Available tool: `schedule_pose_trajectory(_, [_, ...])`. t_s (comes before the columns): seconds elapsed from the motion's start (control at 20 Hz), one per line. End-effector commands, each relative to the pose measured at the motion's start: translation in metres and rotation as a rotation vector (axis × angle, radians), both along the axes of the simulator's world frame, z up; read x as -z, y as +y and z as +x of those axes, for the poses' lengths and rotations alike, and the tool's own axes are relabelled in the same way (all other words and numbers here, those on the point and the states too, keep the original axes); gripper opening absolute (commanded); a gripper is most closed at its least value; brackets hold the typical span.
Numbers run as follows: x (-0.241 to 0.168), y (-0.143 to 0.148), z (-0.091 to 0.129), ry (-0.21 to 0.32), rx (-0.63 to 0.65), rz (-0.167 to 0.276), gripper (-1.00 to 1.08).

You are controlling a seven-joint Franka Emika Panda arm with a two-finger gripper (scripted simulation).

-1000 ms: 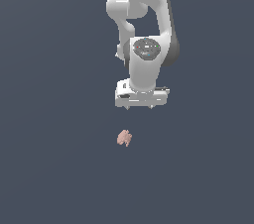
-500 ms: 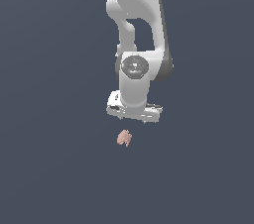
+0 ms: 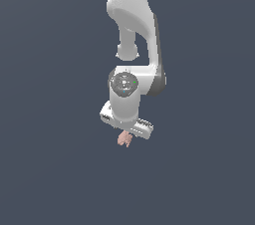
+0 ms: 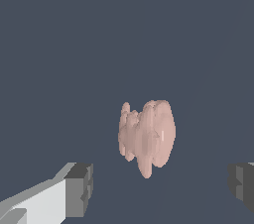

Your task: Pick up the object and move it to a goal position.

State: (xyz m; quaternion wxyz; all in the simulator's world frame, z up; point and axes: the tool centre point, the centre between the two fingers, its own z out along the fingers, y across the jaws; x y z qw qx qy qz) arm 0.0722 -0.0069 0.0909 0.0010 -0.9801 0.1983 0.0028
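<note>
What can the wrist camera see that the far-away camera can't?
Only the wrist view shows the two dark fingertips standing wide apart, with the pink lumpy object between and beyond them, untouched, and its bumpy ridges up close. Only the exterior view shows the whole white arm reaching down, with the gripper partly covering the object. Both show the pink object on the plain dark floor.

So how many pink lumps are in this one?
1. The pink lump lies on the dark floor just below the claw, between its open fingers in the wrist view. The arm could hide others.
</note>
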Motion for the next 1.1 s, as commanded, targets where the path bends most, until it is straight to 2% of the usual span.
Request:
schedule_pose_trajectory(0.0, [0.004,-0.004,0.005,-0.004,0.027,-0.002,1.0])
schedule_pose_trajectory(0.4, [0.009,-0.006,0.006,-0.004,0.037,-0.003,1.0])
schedule_pose_trajectory(0.85, [0.05,-0.006,0.005,-0.005,0.041,-0.003,1.0])
schedule_pose_trajectory(1.05, [0.057,-0.006,0.006,-0.005,0.042,-0.003,1.0])
